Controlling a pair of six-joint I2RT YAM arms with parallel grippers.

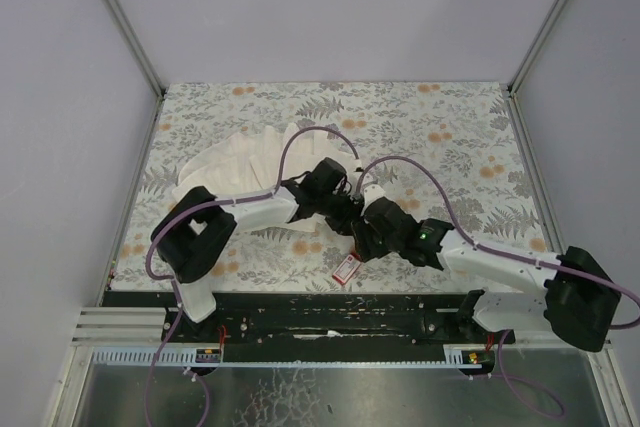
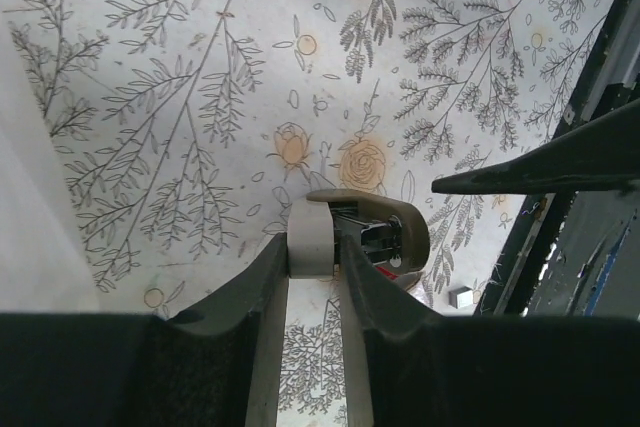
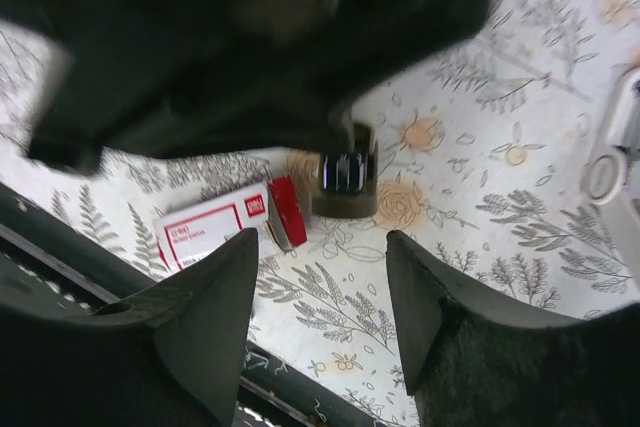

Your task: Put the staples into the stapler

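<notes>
Left gripper clamped on the stapler, pale end pinched between the fingers. Right gripper spread wide, holding nothing. Stapler hangs just ahead of its fingertips. Red box lies left of them on the floral table. White label has red print, too blurred to read.

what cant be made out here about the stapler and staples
Staples: none visible in any view; the red box does not show its inside.
Stapler: in the top view, hidden under the arms; in the left wrist view, the left gripper covers its rear, so open or closed is unclear.
Right wrist view: a blurred dark mass covers its top.
Small silvery bit, left wrist view: too small to identify.
</notes>
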